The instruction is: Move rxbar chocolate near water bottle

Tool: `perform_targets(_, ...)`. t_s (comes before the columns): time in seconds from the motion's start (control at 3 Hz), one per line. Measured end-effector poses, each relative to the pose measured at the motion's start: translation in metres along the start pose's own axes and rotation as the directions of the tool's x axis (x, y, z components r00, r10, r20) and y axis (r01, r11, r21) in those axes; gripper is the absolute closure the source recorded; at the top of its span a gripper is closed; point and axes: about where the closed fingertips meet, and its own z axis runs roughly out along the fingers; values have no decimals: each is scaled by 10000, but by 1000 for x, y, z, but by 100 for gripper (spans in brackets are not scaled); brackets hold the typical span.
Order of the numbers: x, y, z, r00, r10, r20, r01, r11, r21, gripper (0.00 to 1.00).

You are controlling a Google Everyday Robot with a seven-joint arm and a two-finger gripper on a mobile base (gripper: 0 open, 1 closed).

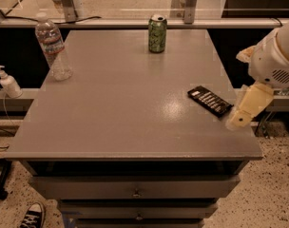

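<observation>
The rxbar chocolate (210, 100), a flat black wrapped bar with white lettering, lies on the right part of the grey table (120, 108), angled toward the right edge. The water bottle (52, 46), clear with a white cap and red-and-white label, stands upright at the table's far left edge. My gripper (236, 120), cream-coloured, hangs over the table's right edge just right of the bar, a short gap away from it. Nothing is seen held in it.
A green soda can (157, 33) stands upright at the back middle of the table. A small white pump dispenser (8, 82) sits on a ledge left of the table. Drawers (135, 189) run below the tabletop, and a shoe (33, 215) is on the floor.
</observation>
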Motion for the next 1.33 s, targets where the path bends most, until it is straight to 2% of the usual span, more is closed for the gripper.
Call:
perform_targets(0.33,5,-12,37,9967,777,252,-775,9969,-122,0)
perform_targets(1.0,14,-27,84,9791,1982,446,-1971,9800,-279,0)
perform_targets(1.33,18,-31,97,9678,2457,544,-2438,9690,-391,18)
